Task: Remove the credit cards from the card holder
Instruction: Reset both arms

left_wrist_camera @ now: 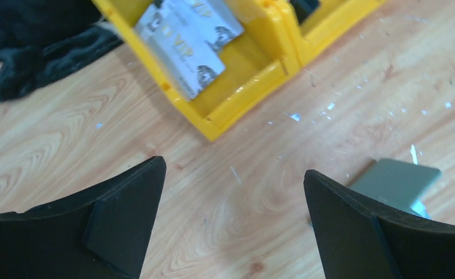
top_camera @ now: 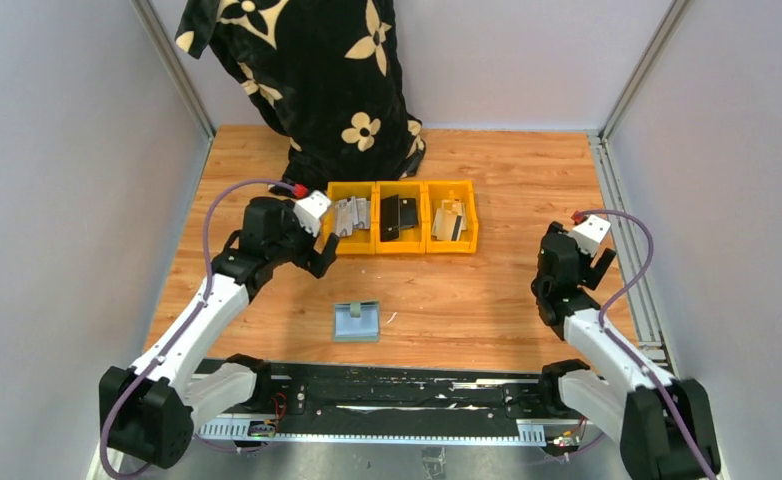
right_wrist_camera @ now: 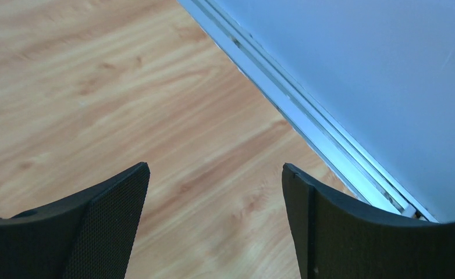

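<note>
The card holder [top_camera: 357,321] lies flat on the wooden table, near the front middle, with its short tab pointing to the back. One corner of it shows in the left wrist view [left_wrist_camera: 397,179]. A tan card with a dark stripe [top_camera: 451,222] lies in the right yellow bin. Black cards [top_camera: 398,213] are in the middle bin. Silver printed cards [top_camera: 350,214] [left_wrist_camera: 187,36] are in the left bin. My left gripper [top_camera: 319,258] [left_wrist_camera: 234,197] is open and empty, above bare wood between the left bin and the holder. My right gripper [top_camera: 599,268] [right_wrist_camera: 213,192] is open and empty at the table's right side.
Three yellow bins [top_camera: 403,247] [left_wrist_camera: 245,93] stand in a row behind the holder. A black flowered cloth [top_camera: 317,70] [left_wrist_camera: 33,49] is heaped at the back left. A metal rail [top_camera: 622,240] [right_wrist_camera: 306,116] and grey walls bound the right side.
</note>
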Robot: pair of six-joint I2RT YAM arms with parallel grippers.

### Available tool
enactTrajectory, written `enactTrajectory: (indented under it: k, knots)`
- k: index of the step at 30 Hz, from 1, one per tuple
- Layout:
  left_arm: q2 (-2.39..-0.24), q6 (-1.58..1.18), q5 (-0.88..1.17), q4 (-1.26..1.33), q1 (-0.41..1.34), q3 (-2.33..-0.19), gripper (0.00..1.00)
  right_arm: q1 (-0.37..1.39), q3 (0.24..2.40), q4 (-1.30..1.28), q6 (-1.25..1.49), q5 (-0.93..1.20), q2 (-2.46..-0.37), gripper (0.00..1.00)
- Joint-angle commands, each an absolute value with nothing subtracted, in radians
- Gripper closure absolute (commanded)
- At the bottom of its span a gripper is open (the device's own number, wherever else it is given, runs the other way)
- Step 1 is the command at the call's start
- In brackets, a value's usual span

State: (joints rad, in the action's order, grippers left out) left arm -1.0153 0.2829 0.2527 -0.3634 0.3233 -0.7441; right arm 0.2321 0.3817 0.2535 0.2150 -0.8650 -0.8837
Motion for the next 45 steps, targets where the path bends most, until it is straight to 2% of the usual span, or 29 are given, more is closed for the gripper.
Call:
enactTrajectory:
  k: [1, 9, 19, 24, 29, 30, 32, 34, 36, 38, 41, 45]
  knots:
    - [-1.056, 0.158, 0.314, -0.249, 0.188, -0.729, 0.0, 0.175, 0.303, 0.537, 0.114, -0.84, -1.005, 0.13]
    - [-1.151, 0.13, 0.294, 0.099, -0.06, -0.532, 0.0, 0.162, 0.234, 0.805, 0.048, -0.805, -1.162, 0.12]
    - [-1.166, 0.038, 0.165, 0.527, -0.075, -0.327, 0.0, 0.16, 0.212, 0.936, 0.018, -0.718, -1.28, 0.12]
    - [-1.15, -0.011, 0.083, 0.934, -0.075, -0.166, 0.0, 0.16, 0.211, 0.952, -0.01, -0.662, -1.287, 0.12]
    - [-1.466, -0.035, 0.113, 1.568, -0.075, -0.01, 0.0, 0.157, 0.204, 1.032, -0.116, -0.461, -1.347, 0.12]
    - [-1.454, -0.033, 0.114, 1.568, -0.075, -0.012, 0.0, 0.152, 0.199, 1.049, -0.114, -0.446, -1.356, 0.12]
    - [-1.354, -0.011, 0.115, 1.297, -0.074, -0.06, 0.0, 0.141, 0.18, 1.11, -0.112, -0.415, -1.397, 0.12]
    - [-1.346, -0.013, 0.105, 1.152, -0.074, -0.136, 0.0, 0.142, 0.183, 1.216, -0.138, -0.436, -1.467, 0.1]
    - [-1.395, 0.009, 0.095, 1.157, -0.04, -0.173, 0.0, 0.118, 0.215, 1.07, -0.082, -0.411, -1.428, 0.09]
    - [-1.359, 0.049, 0.067, 1.02, -0.012, -0.211, 0.0, 0.099, 0.231, 1.027, -0.071, -0.395, -1.415, 0.08]
    - [-1.38, 0.038, 0.059, 1.102, -0.011, -0.192, 0.0, 0.1, 0.221, 1.057, -0.078, -0.396, -1.422, 0.08]
    - [-1.374, 0.037, 0.053, 1.084, -0.011, -0.193, 0.0, 0.1, 0.22, 1.04, -0.077, -0.39, -1.408, 0.08]
